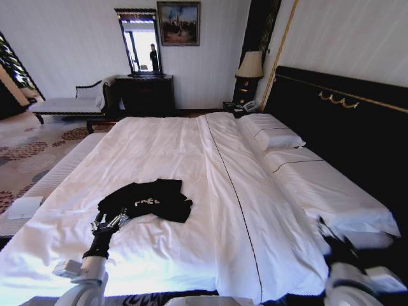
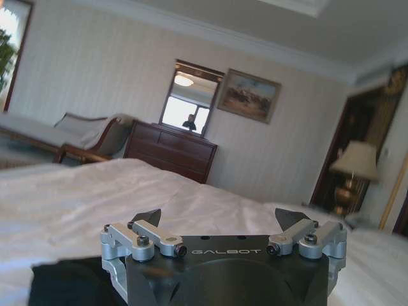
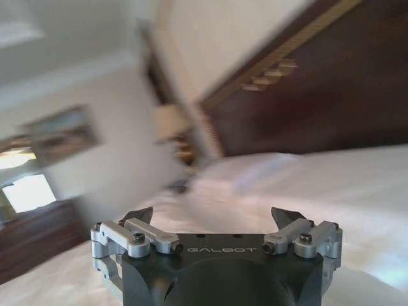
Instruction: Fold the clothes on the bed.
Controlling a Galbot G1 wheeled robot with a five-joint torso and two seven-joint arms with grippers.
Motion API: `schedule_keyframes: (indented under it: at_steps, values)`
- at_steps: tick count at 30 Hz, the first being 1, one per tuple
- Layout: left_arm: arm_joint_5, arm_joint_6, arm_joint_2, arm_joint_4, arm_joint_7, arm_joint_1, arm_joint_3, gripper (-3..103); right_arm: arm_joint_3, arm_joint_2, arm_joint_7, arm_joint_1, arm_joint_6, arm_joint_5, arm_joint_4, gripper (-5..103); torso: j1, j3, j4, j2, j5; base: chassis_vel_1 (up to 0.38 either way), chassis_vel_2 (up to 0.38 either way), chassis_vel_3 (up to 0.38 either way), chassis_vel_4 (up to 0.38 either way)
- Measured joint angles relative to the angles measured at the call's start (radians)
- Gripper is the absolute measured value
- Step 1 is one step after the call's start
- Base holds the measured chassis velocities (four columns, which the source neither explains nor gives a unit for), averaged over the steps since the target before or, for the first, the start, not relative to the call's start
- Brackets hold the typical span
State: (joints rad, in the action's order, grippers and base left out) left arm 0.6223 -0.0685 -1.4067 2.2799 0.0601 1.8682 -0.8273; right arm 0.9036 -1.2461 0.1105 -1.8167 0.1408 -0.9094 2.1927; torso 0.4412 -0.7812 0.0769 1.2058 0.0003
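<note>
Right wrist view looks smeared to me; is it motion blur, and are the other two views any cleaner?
Right wrist view: the room behind streaks sideways while the right gripper stays crisp, which suggests motion blur. Left wrist view: sharp, though soft on the black short-sleeved cotton T-shirt. Head view: sharp, wide-angle bending, glare on the white sheets of the large bed near the left gripper.

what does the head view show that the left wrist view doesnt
Head view alone: the whole black T-shirt with white lettering, the pillows, the black headboard, and the right arm low by the bed's right edge.

Left wrist view alone: the left end effector close up, fingers spread open.

Both: the white bed, the dresser with its mirror, the painting, the lamp.
</note>
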Motion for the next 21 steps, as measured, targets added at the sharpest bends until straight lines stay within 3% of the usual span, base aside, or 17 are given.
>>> schedule_keyframes:
  at_steps: [3,7,9,12,16,21]
  values:
    - [-0.115,-0.001,0.021,0.008,0.009,-0.006,-0.007,100,-0.031,0.035,-0.098,0.045,0.018,0.091,0.000,100,0.000,0.000,0.0000,0.000,-0.0003,0.000,0.000,0.000,0.000]
    - [-0.109,0.040,0.029,0.053,0.005,-0.015,-0.006,100,-0.053,0.048,-0.141,0.075,0.047,0.199,0.010,100,0.000,0.000,0.0001,0.000,-0.0003,0.000,0.000,0.000,0.000]
    - [-0.099,0.073,0.007,0.098,-0.001,-0.017,0.000,100,-0.075,0.038,-0.160,0.096,0.090,0.327,0.022,100,0.000,0.000,0.0001,0.000,-0.0005,0.000,0.000,0.000,0.000]
    - [-0.118,0.079,-0.014,0.111,-0.006,-0.009,0.006,100,-0.086,0.015,-0.158,0.095,0.113,0.374,0.031,100,0.000,0.000,0.0001,0.000,-0.0003,0.000,0.000,0.000,0.000]
    - [-0.132,0.076,0.004,0.094,-0.026,-0.012,0.007,100,-0.154,-0.033,-0.012,0.073,0.122,0.379,0.053,100,0.000,0.000,0.0001,0.000,-0.0002,0.000,0.000,0.000,0.000]
    - [-0.110,0.074,0.033,0.106,-0.064,0.014,0.020,100,-0.150,-0.056,0.021,-0.009,0.106,0.366,0.070,100,0.000,0.000,0.0003,0.000,-0.0007,0.000,0.000,0.000,0.000]
